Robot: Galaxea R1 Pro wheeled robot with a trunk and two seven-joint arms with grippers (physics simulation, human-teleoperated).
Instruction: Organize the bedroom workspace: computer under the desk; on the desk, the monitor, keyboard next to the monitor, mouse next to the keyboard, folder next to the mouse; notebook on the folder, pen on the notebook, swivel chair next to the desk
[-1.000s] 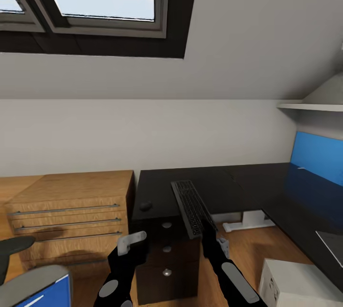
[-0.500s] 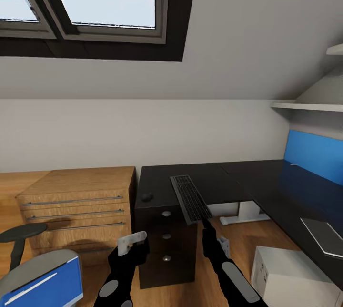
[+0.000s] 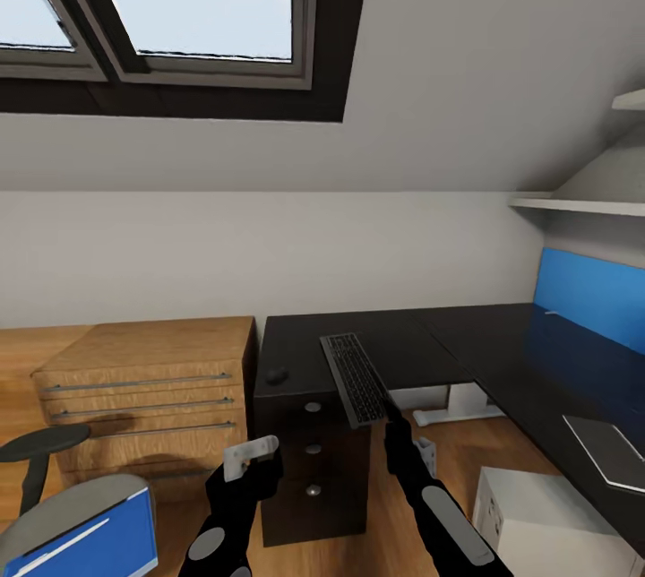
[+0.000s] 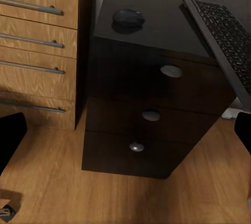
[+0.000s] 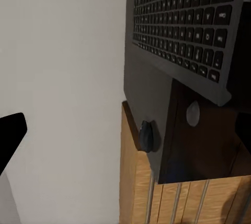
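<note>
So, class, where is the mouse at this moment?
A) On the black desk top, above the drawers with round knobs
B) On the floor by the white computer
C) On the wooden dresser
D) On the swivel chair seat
A: the mouse rests on the desk near its corner, directly above the knobbed drawers.

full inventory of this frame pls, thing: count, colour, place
desk: 1, black top, blue back panel, L-shaped along the walls
keyboard: 1, dark grey, held over the desk's front edge
mouse: 1, black, on the desk's left end
dresser: 1, light wood, left of the desk
swivel chair: 1, grey, lower left
folder: 1, blue, on the chair
computer: 1, white, on the floor, lower right
left gripper: 1, black, empty
right gripper: 1, black, gripping the keyboard's near end
</note>
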